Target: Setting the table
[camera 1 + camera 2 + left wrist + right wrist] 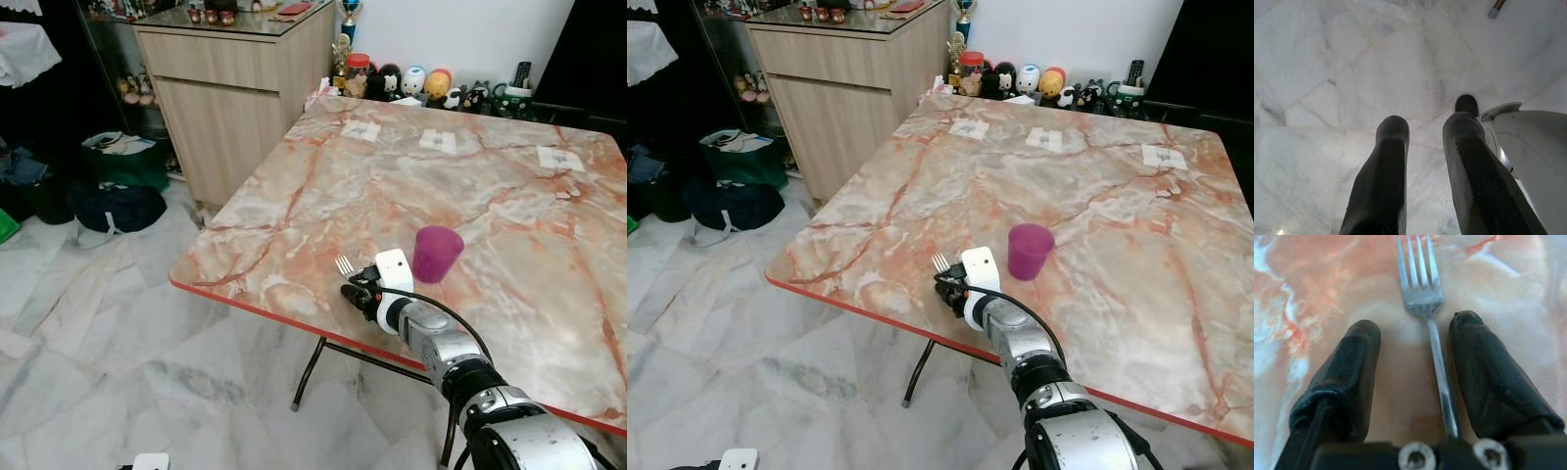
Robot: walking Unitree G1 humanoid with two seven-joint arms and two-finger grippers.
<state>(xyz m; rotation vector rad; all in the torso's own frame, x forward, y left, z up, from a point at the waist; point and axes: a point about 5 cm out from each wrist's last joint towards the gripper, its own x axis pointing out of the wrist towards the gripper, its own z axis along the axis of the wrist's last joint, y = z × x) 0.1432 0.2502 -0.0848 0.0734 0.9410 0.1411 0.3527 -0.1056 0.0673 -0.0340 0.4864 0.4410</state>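
Right now the fork (1426, 303) lies on the table (509, 235) near its front edge, left of the cup (436, 253), handle running back between the right gripper's (361, 291) spread fingers, tines pointing away. The left gripper (1427, 161) hangs idle, parted, over the floor.

White marble floor (88, 333), wooden cabinet (235, 98) (glass-topped), white wall (460, 34).
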